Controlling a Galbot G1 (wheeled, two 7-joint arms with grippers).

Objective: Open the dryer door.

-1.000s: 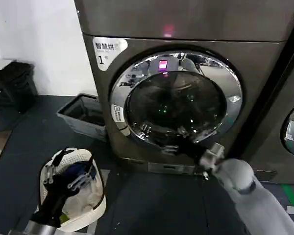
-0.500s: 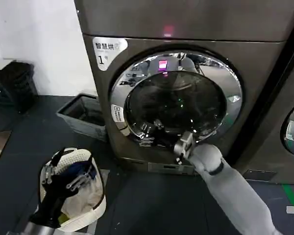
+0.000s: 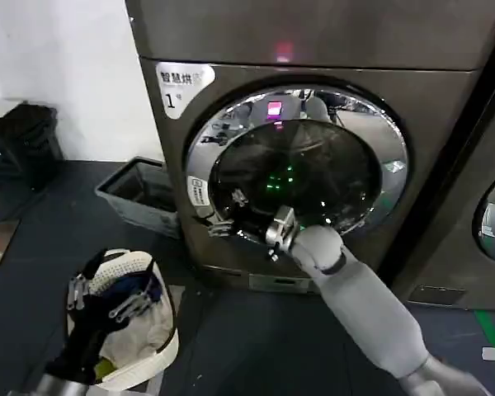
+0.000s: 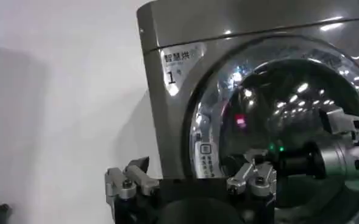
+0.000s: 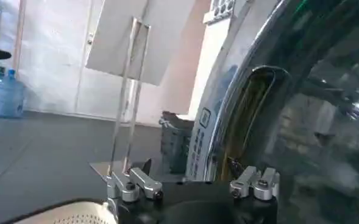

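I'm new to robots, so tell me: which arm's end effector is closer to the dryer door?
The right. The right end effector is up against the lower left of the dryer door. The left end effector hangs low, away from the door, over a laundry basket.

A white sticker on the grey metal dryer front bears Chinese characters, "智慧烘", above a large "1"; a small white label on the chrome door rim is too fine to read.
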